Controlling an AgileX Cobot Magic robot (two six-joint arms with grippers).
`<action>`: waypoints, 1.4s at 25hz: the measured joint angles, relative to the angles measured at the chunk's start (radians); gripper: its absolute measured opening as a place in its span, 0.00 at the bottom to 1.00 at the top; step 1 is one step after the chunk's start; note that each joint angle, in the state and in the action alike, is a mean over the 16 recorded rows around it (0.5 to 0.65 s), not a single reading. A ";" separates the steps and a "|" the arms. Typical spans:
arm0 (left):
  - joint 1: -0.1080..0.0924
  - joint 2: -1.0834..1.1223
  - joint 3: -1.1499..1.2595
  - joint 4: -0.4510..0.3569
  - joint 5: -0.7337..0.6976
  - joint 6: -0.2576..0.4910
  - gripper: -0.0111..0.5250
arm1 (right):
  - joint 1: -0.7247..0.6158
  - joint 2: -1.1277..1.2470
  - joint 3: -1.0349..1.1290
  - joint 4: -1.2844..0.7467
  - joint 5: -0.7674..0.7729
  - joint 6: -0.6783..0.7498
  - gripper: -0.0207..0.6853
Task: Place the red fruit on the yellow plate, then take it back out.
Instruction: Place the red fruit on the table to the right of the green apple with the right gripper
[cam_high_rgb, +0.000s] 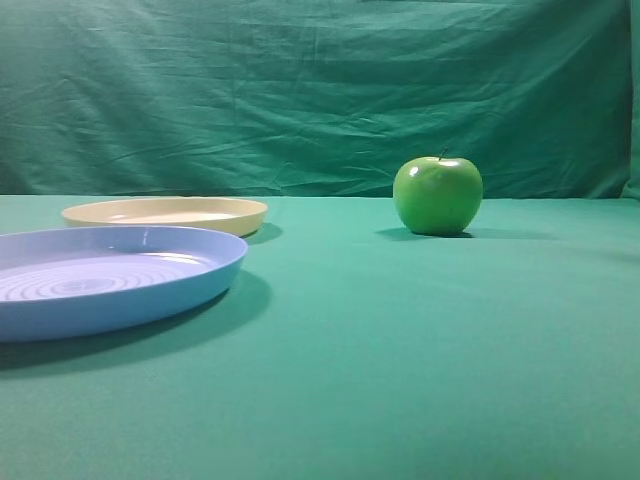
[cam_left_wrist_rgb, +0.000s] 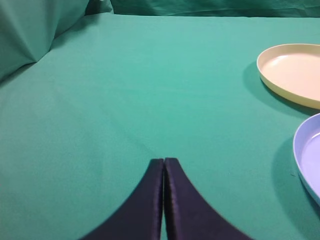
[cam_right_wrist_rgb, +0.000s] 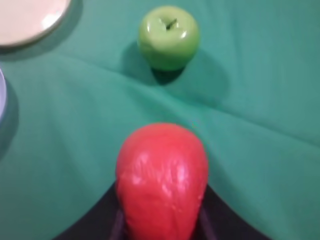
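Two plates lay on the green cloth (cam_high_rgb: 400, 350), both shallow, round and smooth like plastic: the yellow plate (cam_high_rgb: 165, 214), pale cream with a low rim, at the far left, and a light-blue plate (cam_high_rgb: 110, 276) with raised concentric rings nearer and partly cut off at the left edge. One green apple (cam_high_rgb: 437, 195), glossy with a short stem, stood well apart to their right, near the wrinkled backdrop (cam_high_rgb: 300, 90). I counted one red fruit (cam_right_wrist_rgb: 162, 180) only, glossy, rounded and tapering, and I saw it in the right wrist view alone; the high view showed neither it nor either arm. There the right gripper (cam_right_wrist_rgb: 162, 227) was clamped around the fruit from both sides, its dark fingers (cam_right_wrist_rgb: 95, 225) showing below it, with the fruit held above the cloth, the apple beyond it and a slice of the yellow plate at the far left corner. The yellow plate carried nothing in any view. Through the left wrist camera I saw the left gripper (cam_left_wrist_rgb: 164, 165) with its two dark, curved fingers pressed tip to tip, holding nothing, over bare cloth, both plates off to its right.
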 joint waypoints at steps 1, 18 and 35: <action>0.000 0.000 0.000 0.000 0.000 0.000 0.02 | 0.000 -0.005 0.044 0.001 -0.034 0.000 0.30; 0.000 0.000 0.000 0.000 0.000 0.002 0.02 | 0.000 0.176 0.337 0.012 -0.398 0.002 0.39; 0.000 0.000 0.000 0.000 0.000 0.002 0.02 | 0.000 0.202 0.271 0.010 -0.322 0.002 0.88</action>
